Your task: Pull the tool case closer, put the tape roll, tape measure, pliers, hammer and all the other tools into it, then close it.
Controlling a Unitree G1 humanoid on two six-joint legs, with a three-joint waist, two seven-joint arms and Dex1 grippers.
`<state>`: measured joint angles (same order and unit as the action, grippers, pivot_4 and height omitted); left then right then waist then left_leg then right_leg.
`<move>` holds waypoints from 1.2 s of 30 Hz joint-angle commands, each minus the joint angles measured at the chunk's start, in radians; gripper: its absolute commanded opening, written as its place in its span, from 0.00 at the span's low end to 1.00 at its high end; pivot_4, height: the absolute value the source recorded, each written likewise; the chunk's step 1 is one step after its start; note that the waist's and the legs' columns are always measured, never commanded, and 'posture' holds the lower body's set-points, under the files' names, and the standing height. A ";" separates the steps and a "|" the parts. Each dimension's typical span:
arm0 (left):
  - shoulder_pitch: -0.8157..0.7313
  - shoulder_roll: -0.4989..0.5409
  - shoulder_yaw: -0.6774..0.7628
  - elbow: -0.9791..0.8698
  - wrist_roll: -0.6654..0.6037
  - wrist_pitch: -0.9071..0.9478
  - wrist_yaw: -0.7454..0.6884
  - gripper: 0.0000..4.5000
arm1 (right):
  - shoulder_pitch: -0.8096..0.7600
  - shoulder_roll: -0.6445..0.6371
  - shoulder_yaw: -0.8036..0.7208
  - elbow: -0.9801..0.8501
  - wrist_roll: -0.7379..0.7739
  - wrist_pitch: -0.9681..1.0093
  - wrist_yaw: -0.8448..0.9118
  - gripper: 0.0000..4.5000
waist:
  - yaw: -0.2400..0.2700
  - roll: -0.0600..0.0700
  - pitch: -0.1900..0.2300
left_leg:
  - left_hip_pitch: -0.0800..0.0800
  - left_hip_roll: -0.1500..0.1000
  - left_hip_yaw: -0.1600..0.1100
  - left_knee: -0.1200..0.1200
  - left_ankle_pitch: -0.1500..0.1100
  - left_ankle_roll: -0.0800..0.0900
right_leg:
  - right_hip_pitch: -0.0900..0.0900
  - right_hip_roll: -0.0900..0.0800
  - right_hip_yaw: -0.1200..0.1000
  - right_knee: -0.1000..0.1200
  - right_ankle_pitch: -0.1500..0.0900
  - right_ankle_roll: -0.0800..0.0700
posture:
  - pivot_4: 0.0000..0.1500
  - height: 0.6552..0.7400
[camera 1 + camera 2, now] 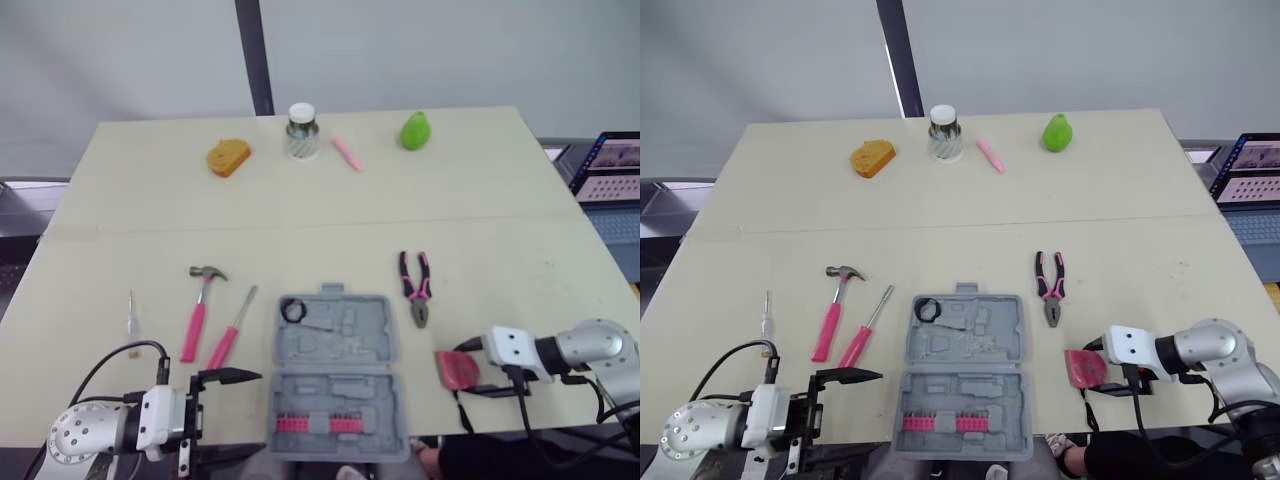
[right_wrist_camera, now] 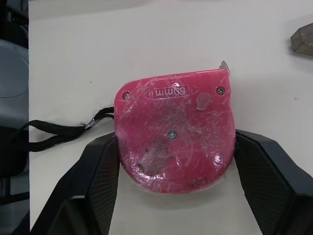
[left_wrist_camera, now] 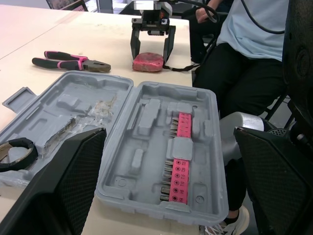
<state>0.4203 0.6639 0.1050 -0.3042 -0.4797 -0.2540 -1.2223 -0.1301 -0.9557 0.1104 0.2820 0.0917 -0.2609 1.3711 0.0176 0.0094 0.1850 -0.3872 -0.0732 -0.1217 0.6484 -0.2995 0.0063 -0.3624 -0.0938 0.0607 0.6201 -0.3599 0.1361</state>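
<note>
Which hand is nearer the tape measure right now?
Right. The right hand straddles the tape measure, a finger on each side; the left hand is across the open tool case from it.

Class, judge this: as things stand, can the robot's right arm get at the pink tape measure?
Probably yes: the right end effector sits at the tape measure, its open fingers on either side, and nothing lies between them.

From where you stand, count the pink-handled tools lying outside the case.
3: hammer and screwdriver side by side left of the case, pliers right of it. The far pink stick is too small to identify.
</note>
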 commanded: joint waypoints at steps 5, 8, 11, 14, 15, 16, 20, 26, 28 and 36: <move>-0.012 -0.001 -0.011 -0.024 0.004 0.008 0.019 1.00 | -0.003 -0.001 -0.007 0.018 -0.005 0.001 -0.015 0.67 | -0.005 0.000 0.000 | 0.000 -0.001 -0.003 0.000 0.000 0.000 | 0.001 0.004 0.003 0.000 -0.001 -0.001 | 1.00 0.72; -0.026 -0.008 -0.015 -0.005 0.007 0.002 0.017 1.00 | 0.002 -0.018 -0.022 -0.033 0.010 0.071 -0.017 0.67 | -0.010 -0.001 -0.001 | 0.000 -0.002 -0.007 0.000 0.001 -0.001 | 0.000 0.022 0.030 0.001 -0.002 -0.004 | 1.00 0.72; -0.044 -0.013 -0.016 0.014 0.003 0.000 0.016 1.00 | 0.002 -0.039 -0.051 -0.131 0.053 0.159 -0.011 0.67 | -0.014 -0.001 -0.001 | 0.000 -0.002 -0.007 0.000 0.000 0.000 | -0.002 0.031 0.041 0.003 -0.002 -0.004 | 1.00 0.72; -0.068 -0.019 -0.014 0.030 -0.002 0.007 0.018 1.00 | -0.012 -0.061 -0.058 -0.219 0.067 0.249 -0.014 0.67 | -0.018 -0.001 -0.001 | -0.003 -0.001 -0.005 0.000 0.000 -0.001 | -0.009 0.031 0.044 0.008 -0.002 -0.004 | 1.00 0.72; -0.077 -0.020 -0.015 0.036 -0.001 0.006 0.016 1.00 | -0.014 -0.076 -0.052 -0.253 0.064 0.293 -0.009 0.67 | -0.019 -0.001 -0.001 | -0.004 -0.001 -0.004 0.000 0.001 -0.001 | -0.010 0.031 0.044 0.009 -0.002 -0.004 | 1.00 0.72; -0.084 -0.022 -0.017 0.040 0.001 0.007 0.017 1.00 | -0.013 -0.085 -0.053 -0.278 0.067 0.321 -0.007 0.67 | -0.019 -0.001 -0.001 | -0.004 -0.001 -0.004 0.000 0.001 -0.001 | -0.012 0.032 0.044 0.009 -0.002 -0.004 | 1.00 0.72; -0.104 -0.033 -0.033 0.042 0.008 0.008 0.025 1.00 | -0.015 -0.105 -0.071 -0.354 0.103 0.407 -0.003 0.67 | -0.019 -0.001 -0.001 | -0.004 0.000 -0.003 0.000 0.001 -0.001 | -0.013 0.032 0.044 0.010 -0.002 -0.004 | 1.00 0.72; -0.099 -0.051 -0.033 0.037 0.006 0.005 0.051 1.00 | -0.059 -0.137 -0.063 -0.447 0.130 0.551 -0.002 0.67 | -0.018 -0.002 -0.001 | -0.003 0.002 0.008 0.000 0.000 -0.001 | -0.016 0.020 0.015 0.009 -0.003 -0.004 | 1.00 0.72; -0.088 -0.050 -0.019 0.037 0.000 0.005 0.057 1.00 | -0.088 -0.136 -0.056 -0.486 0.146 0.611 -0.004 0.67 | -0.018 -0.002 -0.001 | -0.003 0.002 0.010 0.000 0.000 0.000 | -0.017 0.014 0.001 0.010 -0.003 -0.005 | 1.00 0.72; -0.057 -0.029 0.082 0.053 -0.046 0.029 0.070 1.00 | -0.266 -0.078 0.020 -0.615 0.182 0.885 -0.066 0.67 | -0.019 -0.002 -0.001 | -0.003 0.005 0.016 0.000 -0.001 0.000 | -0.020 0.013 -0.004 0.009 -0.003 -0.006 | 1.00 0.72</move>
<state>0.3485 0.6272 0.1529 -0.2571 -0.4947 -0.2286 -1.1561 -0.3680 -1.0440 0.1173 -0.2798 0.2577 0.5663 1.3299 -0.0010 0.0077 0.1843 -0.3898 -0.0683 -0.1044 0.6488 -0.3007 0.0062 -0.3831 -0.0812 0.0564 0.6297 -0.3627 0.1304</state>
